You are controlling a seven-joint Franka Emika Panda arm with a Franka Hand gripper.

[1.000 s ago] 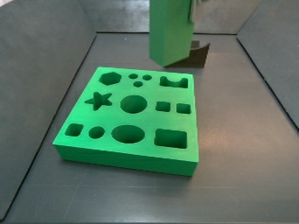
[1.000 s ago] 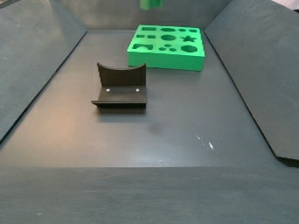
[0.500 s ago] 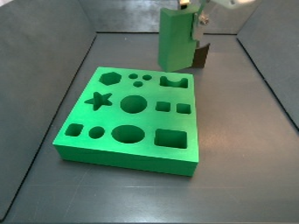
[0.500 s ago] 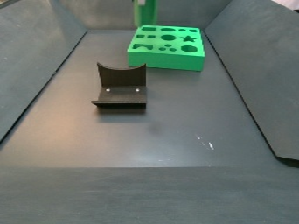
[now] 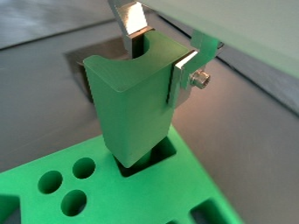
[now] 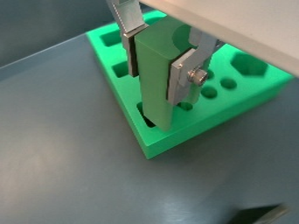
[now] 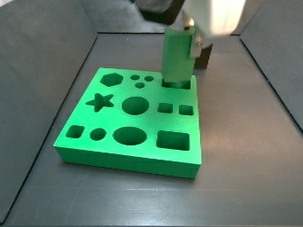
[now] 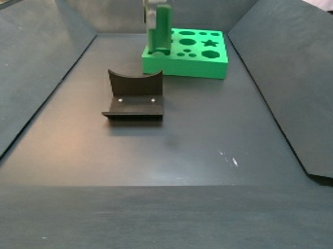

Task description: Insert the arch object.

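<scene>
Lowered since earlier, the hand (image 5: 158,48) grips the upright arch object (image 5: 135,114), base just above the board (image 7: 112,120).

Tall green upright bar (image 6: 158,74) clamped between the tool's (image 6: 162,59) flat silver fingers (image 6: 184,76). Lower end held over a corner recess of the green board with shaped holes (image 6: 246,86). Resting on the dark grey worktop (image 6: 59,166).
</scene>
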